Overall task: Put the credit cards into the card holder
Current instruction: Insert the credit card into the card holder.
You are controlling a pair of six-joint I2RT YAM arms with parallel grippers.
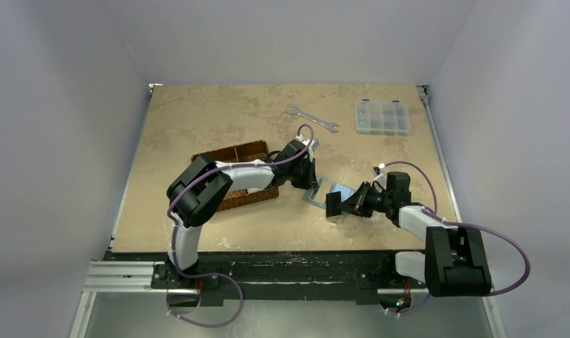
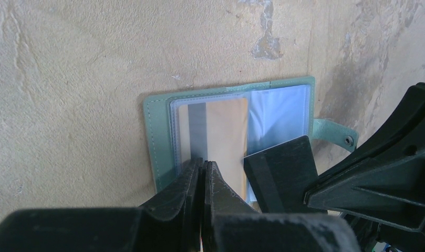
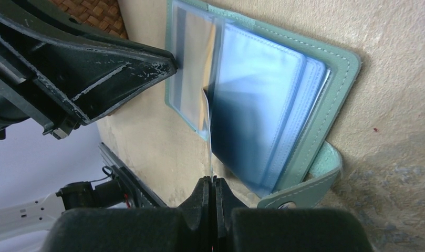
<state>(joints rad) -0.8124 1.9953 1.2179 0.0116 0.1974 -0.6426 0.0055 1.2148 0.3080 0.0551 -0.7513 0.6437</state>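
Note:
The grey-green card holder [image 1: 316, 191] [image 2: 157, 131] [image 3: 336, 68] lies open on the table, its clear blue-grey pockets facing up. An orange-yellow credit card [image 2: 226, 131] [image 3: 197, 52] with a grey stripe sits in the left pocket. My left gripper [image 1: 313, 184] [image 2: 204, 163] is shut, its tips resting on that card's near edge. My right gripper [image 1: 349, 201] [image 3: 212, 179] is shut on a black credit card [image 1: 335, 202] [image 2: 281, 168]. The black card is tilted over the holder's right pages. In the right wrist view it shows only as a thin edge [image 3: 207, 131].
A brown woven basket [image 1: 236, 176] [image 3: 94, 8] stands just left of the holder, under the left arm. A wrench [image 1: 311, 118] and a clear plastic compartment box [image 1: 382, 116] lie at the back. The holder's snap strap [image 2: 336, 134] [image 3: 315, 184] sticks out on its right side.

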